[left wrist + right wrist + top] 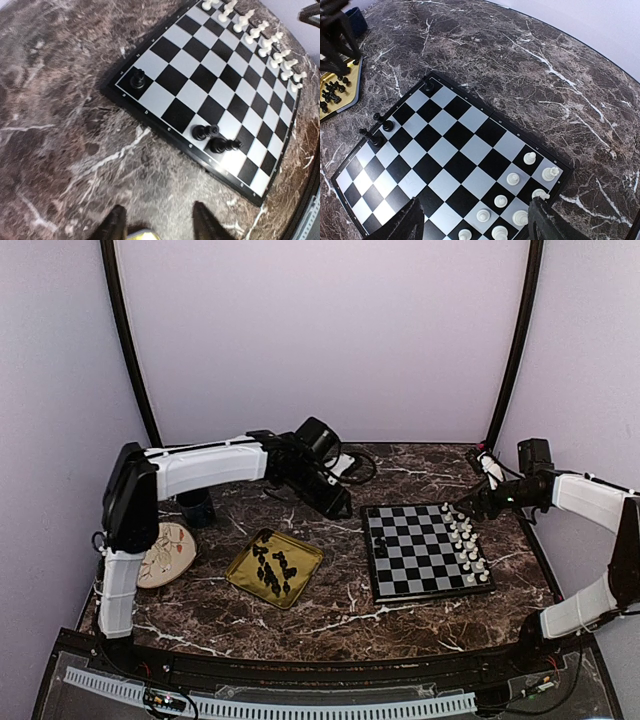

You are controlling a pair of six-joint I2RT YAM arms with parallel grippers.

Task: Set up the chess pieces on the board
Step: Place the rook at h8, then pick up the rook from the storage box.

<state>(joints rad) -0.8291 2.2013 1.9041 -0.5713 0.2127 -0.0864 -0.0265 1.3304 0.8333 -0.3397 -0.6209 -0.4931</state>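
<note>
The board (420, 562) lies right of centre on the marble table. Several white chess pieces (466, 545) stand in two files along its right edge. Three black pieces stand on its left edge: one in the far corner (137, 78) and two side by side (214, 140) further along. More black pieces (272, 570) lie in the gold tray (305, 562). My left gripper (337, 504) hovers over bare table off the board's far left corner, its fingers (207, 222) apart and nothing between them. My right gripper (477, 227) is open above the white pieces (514, 178).
A round floral plate (165, 552) sits at the left by the left arm's base. A dark cup (196, 508) stands behind it. A cable loops from the left arm's wrist. The tray edge (355, 80) lies just left of the board (455, 150).
</note>
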